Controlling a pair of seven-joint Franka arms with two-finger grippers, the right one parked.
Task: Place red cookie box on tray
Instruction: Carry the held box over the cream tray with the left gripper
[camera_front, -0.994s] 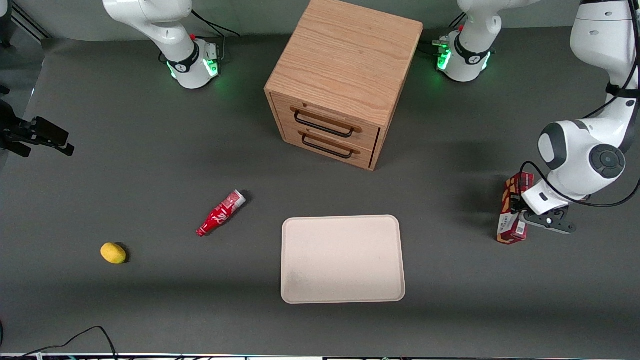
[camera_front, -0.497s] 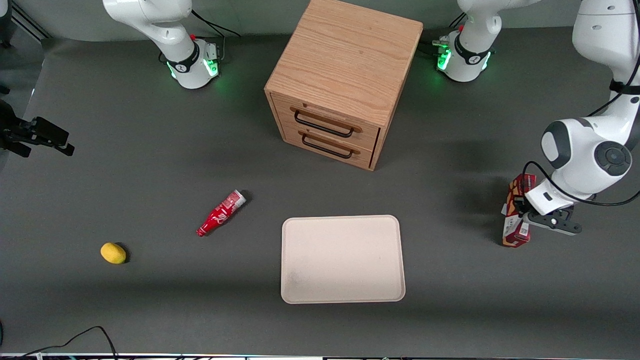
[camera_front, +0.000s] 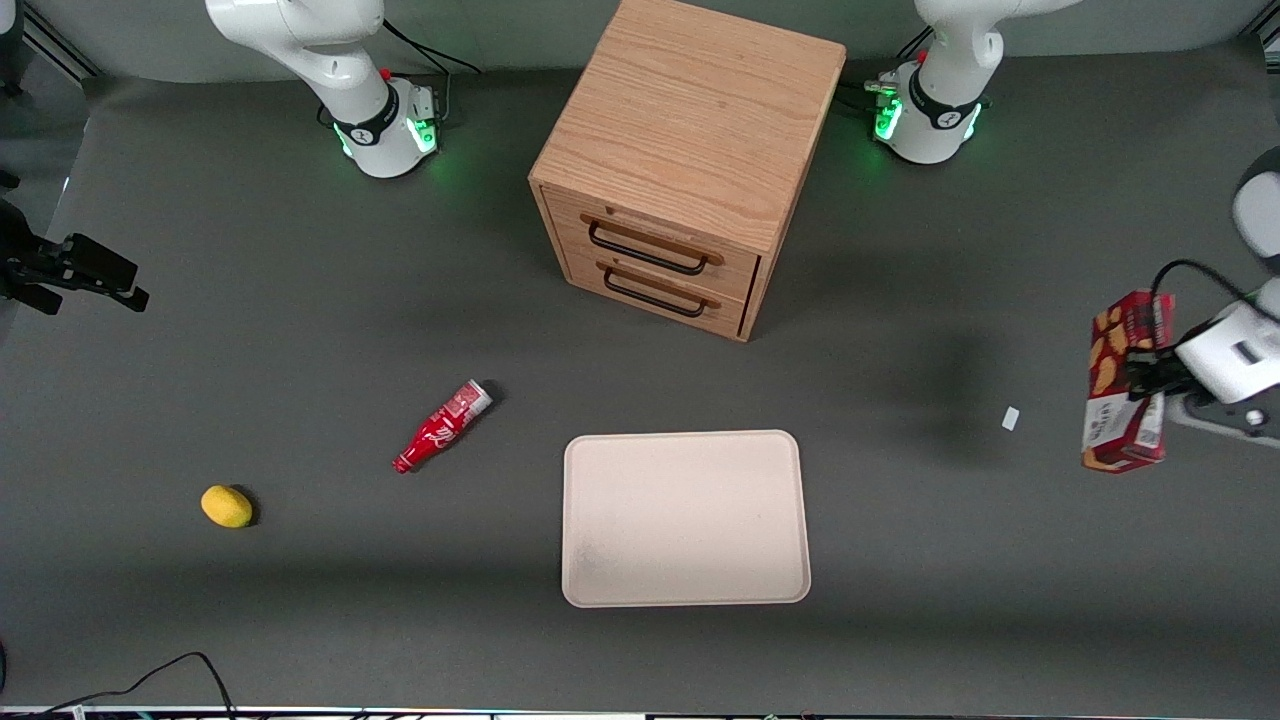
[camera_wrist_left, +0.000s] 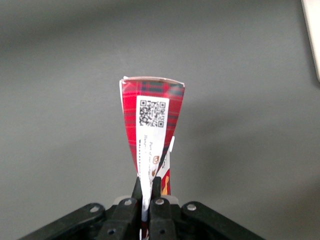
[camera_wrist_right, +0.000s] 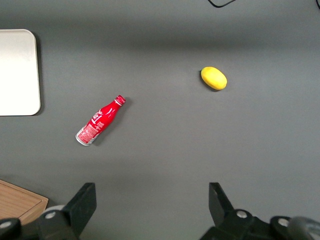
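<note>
The red cookie box hangs in the air at the working arm's end of the table, held well above the mat. My left gripper is shut on it, and the wrist view shows the box pinched thin between the black fingers, its white label facing the camera. The pale beige tray lies flat on the mat in front of the wooden drawer cabinet, nearer the front camera, far from the box. A strip of the tray's rim also shows in the wrist view.
A wooden two-drawer cabinet stands at the back middle. A small red bottle and a yellow lemon lie toward the parked arm's end. A small white scrap lies on the mat near where the box stood.
The gripper has lifted the red cookie box off the mat and carried it up and toward the table's edge. A small white scrap is now uncovered on the mat.
</note>
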